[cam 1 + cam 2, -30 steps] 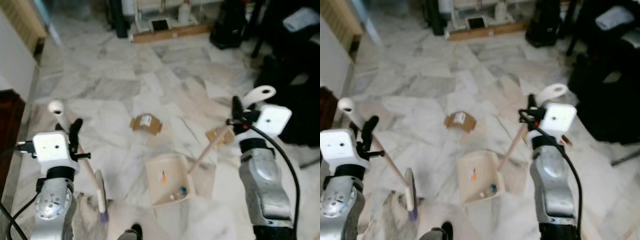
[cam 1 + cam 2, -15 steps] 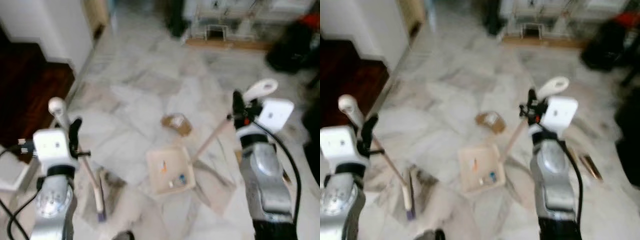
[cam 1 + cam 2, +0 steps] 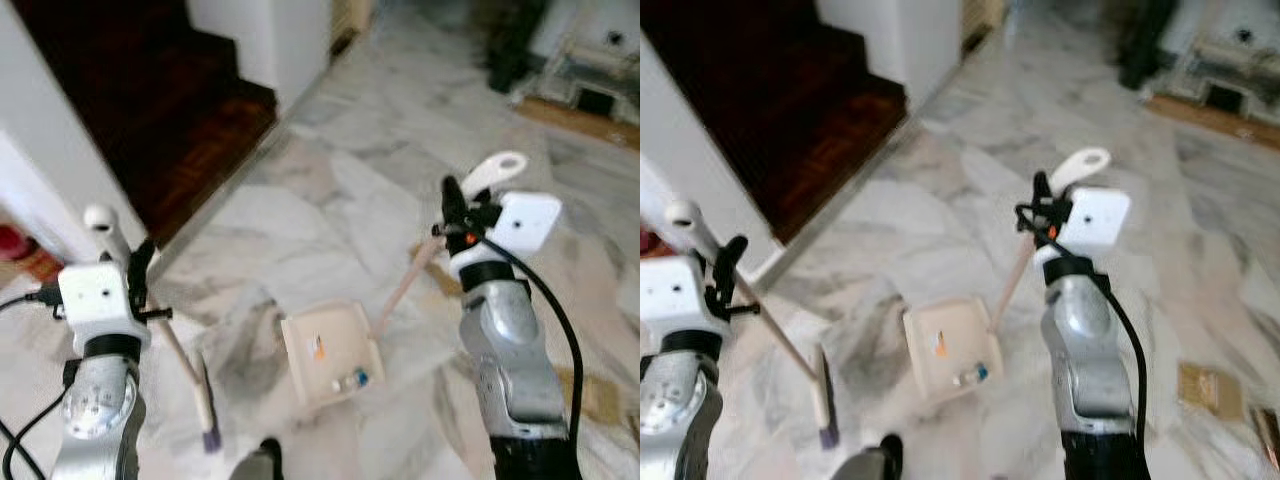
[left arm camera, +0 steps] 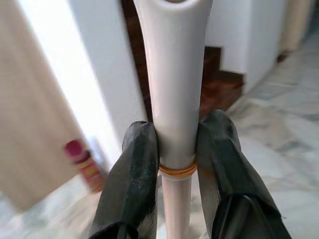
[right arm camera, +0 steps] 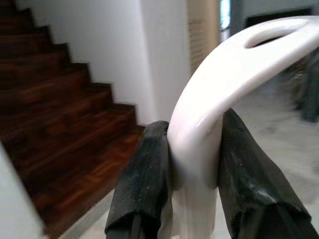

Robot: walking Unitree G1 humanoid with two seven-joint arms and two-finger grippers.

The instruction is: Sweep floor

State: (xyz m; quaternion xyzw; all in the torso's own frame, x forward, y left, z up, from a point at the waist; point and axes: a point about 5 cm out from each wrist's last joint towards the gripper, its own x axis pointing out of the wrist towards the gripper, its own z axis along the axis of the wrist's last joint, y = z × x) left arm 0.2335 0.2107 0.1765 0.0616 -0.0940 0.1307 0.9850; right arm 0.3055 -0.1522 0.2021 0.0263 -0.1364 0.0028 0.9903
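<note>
Left eye view: the left gripper [image 3: 140, 268] squeezes the broom [image 3: 205, 400], its stick slanting down toward the dustpan [image 3: 330, 355] just beside, whose handle the right gripper [image 3: 452, 205] squeezes.

Floor [image 3: 330, 200]: white-grey veined marble | Dustpan [image 3: 328, 352]: cream, pale wood pole | Broom [image 3: 205, 405]: cream head, purple bristle tips | Stairs [image 3: 150, 110]: dark red-brown wood | Gripper fingers [image 4: 137, 179]: black

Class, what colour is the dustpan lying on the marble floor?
Cream, seen best in the left eye view: the dustpan.
</note>
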